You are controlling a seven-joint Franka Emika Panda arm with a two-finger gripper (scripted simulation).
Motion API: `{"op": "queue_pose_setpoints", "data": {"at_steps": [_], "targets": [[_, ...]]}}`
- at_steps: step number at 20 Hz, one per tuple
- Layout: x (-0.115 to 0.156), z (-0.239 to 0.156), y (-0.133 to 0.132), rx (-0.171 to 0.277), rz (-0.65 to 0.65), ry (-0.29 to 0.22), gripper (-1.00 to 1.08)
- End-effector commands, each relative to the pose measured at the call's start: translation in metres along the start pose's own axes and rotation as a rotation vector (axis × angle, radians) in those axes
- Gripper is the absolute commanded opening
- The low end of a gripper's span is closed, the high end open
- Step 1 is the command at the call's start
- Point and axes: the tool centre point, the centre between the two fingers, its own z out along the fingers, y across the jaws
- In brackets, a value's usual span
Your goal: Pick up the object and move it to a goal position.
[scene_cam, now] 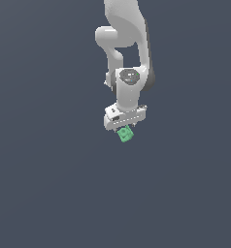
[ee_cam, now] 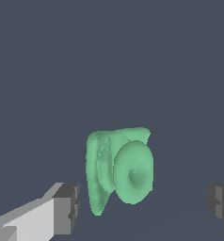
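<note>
**Green piece sits between spread jaws, not yet gripped**

The object [ee_cam: 119,169], a small bright green lumpy piece with a round cupped hollow on one face, looks rigid and probably light. Its uneven skin could slip, so its flatter sides seem the safest hold. In the wrist view it lies between the two dark finger pads [ee_cam: 67,208], nearer one, with a clear gap on each side. The gripper [scene_cam: 124,127] hangs directly over it, jaws wide and holding nothing.

A bare simulated test scene, not a real room: a white robot arm [scene_cam: 127,58] hangs against a flat, featureless slate-grey backdrop, with smooth rendered surfaces and no furniture, walls or horizon.
</note>
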Motion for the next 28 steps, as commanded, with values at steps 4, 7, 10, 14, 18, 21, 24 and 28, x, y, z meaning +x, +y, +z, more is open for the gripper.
{"op": "queue_pose_setpoints", "data": {"at_steps": [4,7,10,14,18,21,24,28], "targets": [[-0.004,0.005,-0.010,0.000,-0.049,0.007,1.00],[-0.004,0.005,-0.009,0.000,-0.044,0.006,1.00],[-0.004,0.010,-0.010,0.000,-0.045,0.006,1.00],[-0.005,0.024,-0.010,0.001,-0.047,0.007,1.00],[-0.005,0.043,-0.011,0.001,-0.049,0.007,1.00],[-0.005,0.051,-0.010,0.000,-0.050,0.007,1.00],[-0.005,0.055,-0.010,0.000,-0.051,0.007,1.00],[-0.005,0.055,-0.010,0.000,-0.051,0.007,-1.00]]}}
